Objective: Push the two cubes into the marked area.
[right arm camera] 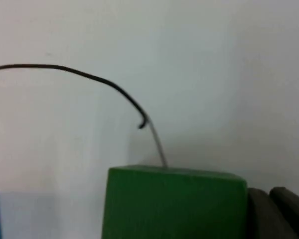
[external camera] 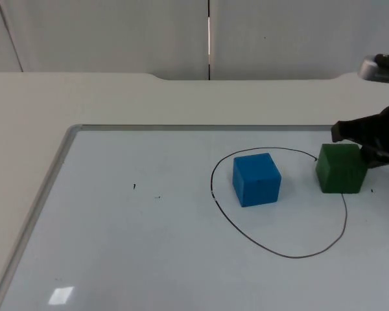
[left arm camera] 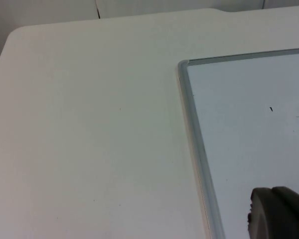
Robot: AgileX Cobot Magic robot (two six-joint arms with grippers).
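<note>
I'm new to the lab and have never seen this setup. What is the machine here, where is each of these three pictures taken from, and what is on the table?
This is a two-armed robot at a table. One picture looks down from a fixed camera above; the other two come from cameras on each arm's wrist.

On the table lies a whiteboard with a hand-drawn black outline, the marked area. The blue cube sits inside it. The green cube sits across the line at the outline's right edge.

The right gripper is behind and to the right of the green cube, close against it, and holds nothing. The right wrist view shows the cube's top and the line. The left arm waits; its fingertip hangs over the whiteboard's corner.
</note>
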